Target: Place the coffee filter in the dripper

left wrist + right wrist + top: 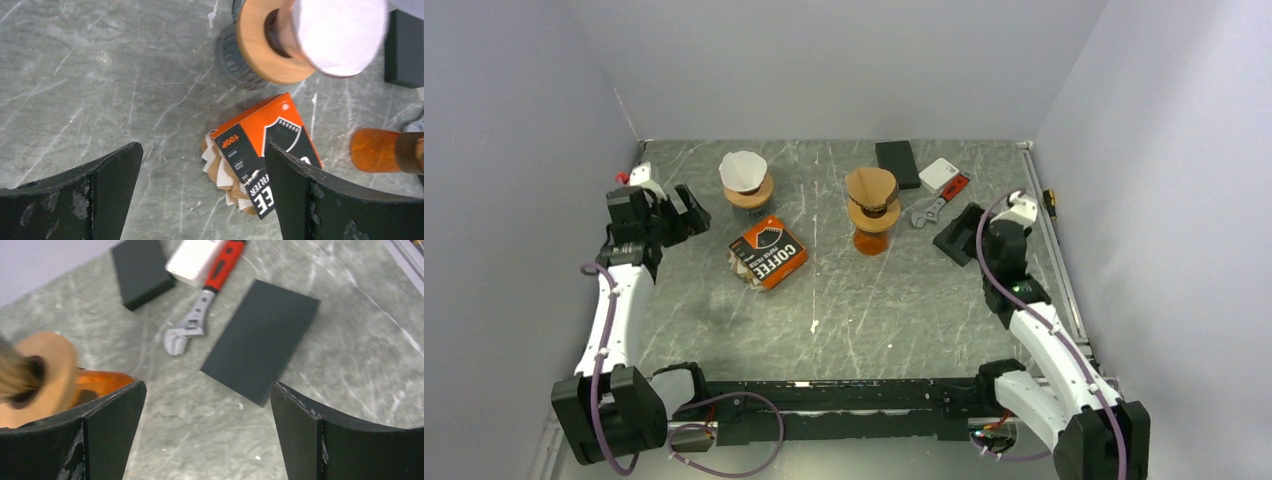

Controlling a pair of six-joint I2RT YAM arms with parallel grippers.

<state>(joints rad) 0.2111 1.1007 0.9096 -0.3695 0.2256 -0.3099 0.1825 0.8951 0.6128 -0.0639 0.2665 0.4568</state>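
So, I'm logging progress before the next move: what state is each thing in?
Left pincer: open, empty.
Right pincer: open, empty.
White filter: seated in the left dripper.
Brown filter: seated in the right dripper, on the orange jug.
Filter box: lying flat, open, filters poking out.

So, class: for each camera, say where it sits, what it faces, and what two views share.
Top external: above and behind, looking down at the table; both arms show.
Left wrist: on left arm, facing the filter box; left gripper shows.
Right wrist: on right arm, facing the wrench; right gripper shows.
Shared: both wrist views catch the orange-based dripper.
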